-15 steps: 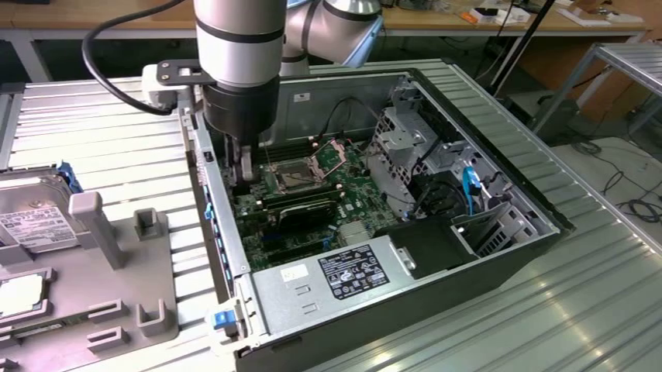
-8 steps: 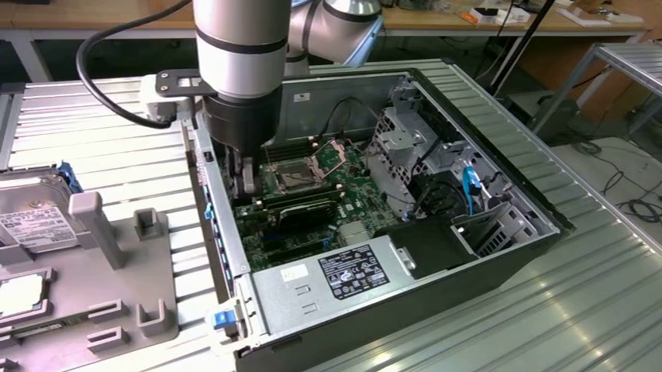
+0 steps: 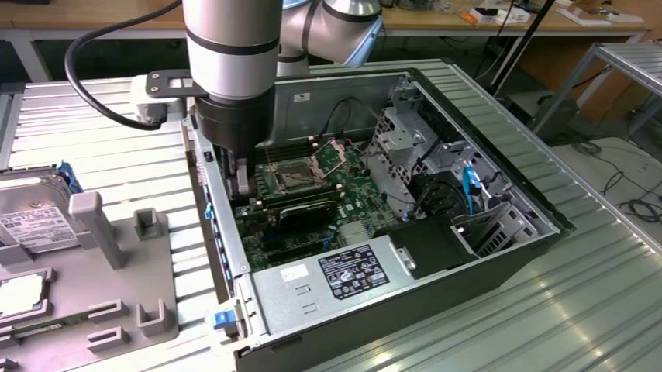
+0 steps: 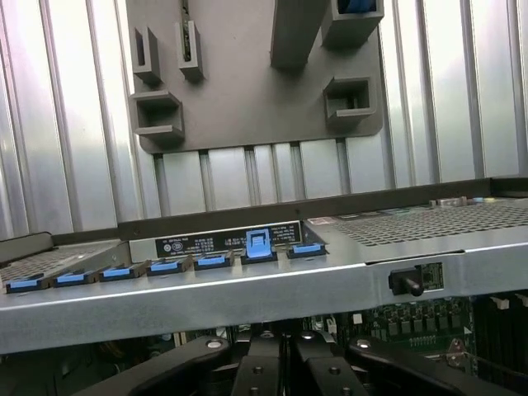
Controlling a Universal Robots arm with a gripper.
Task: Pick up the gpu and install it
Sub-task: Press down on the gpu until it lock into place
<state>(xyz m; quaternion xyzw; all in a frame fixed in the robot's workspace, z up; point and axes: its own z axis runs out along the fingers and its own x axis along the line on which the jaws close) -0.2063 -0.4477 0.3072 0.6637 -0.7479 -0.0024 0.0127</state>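
Arm reaches down into the open PC case (image 3: 497,201). Claw (image 3: 242,182) sits low by the case's rear wall, on the exterior view's left side of the motherboard (image 3: 321,194). In the wrist view the claw (image 4: 280,363) linkages look drawn close together, but the tips are hidden, so can't tell if it grips anything.

The gpu (image 3: 300,211): black card standing on edge on the motherboard, just beside and below the claw, toward the exterior view's right of it. Whether they touch, can't tell.

Counts:
- 1 gpu
- 1 case, lying open on the corrugated metal surface (image 3: 579,294)
- 1 power supply (image 3: 331,279) with label, at the case's near end
- 1 hard drive (image 3: 31,221) in the grey fixture tray (image 3: 114,256), exterior view's left
- 7 blue slot clips (image 4: 165,266) along the case edge in the wrist view, one raised (image 4: 258,244)
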